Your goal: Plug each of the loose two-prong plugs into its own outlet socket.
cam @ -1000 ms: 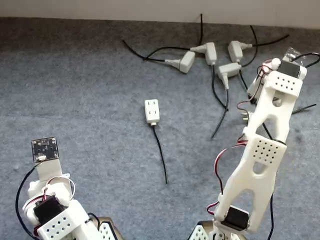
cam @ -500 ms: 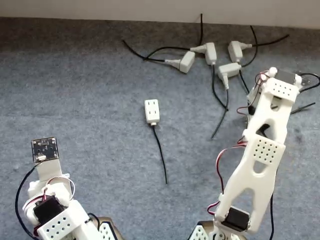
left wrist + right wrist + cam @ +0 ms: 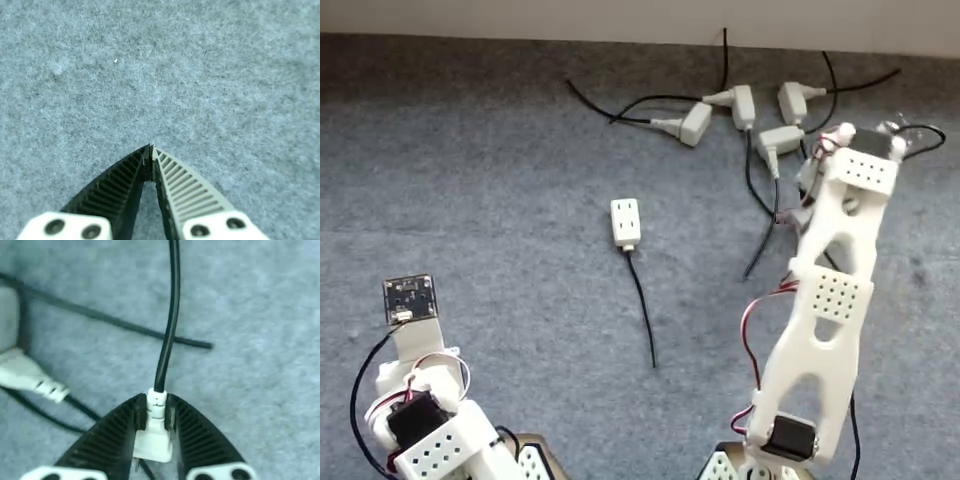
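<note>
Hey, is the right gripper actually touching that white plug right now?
Touching. In the right wrist view the right gripper clamps the white plug on both sides, with no gap.

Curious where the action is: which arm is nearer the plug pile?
Right. The right gripper, shut on a plug, is beside the pile; the left gripper is far off over the mat.

A: State of the left end effector?
B: Tips meet at a point. One ribbed finger is black, the other pale.
A: Under it?
B: Grey, felt-like worktop. One small white speck lies well apart from the tips.
</note>
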### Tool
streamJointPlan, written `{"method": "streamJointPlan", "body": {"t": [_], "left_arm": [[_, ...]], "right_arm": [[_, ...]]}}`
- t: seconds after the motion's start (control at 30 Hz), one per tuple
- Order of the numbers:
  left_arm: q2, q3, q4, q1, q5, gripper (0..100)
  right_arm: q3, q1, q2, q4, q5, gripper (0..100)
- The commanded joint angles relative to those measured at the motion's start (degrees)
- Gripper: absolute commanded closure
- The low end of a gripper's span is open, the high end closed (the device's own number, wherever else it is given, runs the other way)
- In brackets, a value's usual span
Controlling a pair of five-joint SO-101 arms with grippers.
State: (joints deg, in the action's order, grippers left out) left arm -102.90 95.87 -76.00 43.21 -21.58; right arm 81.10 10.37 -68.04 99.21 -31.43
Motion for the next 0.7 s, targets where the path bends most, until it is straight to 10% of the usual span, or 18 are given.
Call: {"method": "streamJointPlan", "body": {"t": [0.0,0.37,0.67], "left_arm": [[-0.13,-0.13,0.00,-0.66,0.09,99],[-0.13,-0.57,0.00,0.66,0.09,99],[-0.13,-3.74,6.68,23.60,2.55,99]], "right_arm": [[3.12,-6.37,1.71,1.98,2.29,95.4],[2.68,-32.48,14.37,1.98,13.01,95.4],[2.77,-54.64,7.34,1.71,13.27,95.4]]}}
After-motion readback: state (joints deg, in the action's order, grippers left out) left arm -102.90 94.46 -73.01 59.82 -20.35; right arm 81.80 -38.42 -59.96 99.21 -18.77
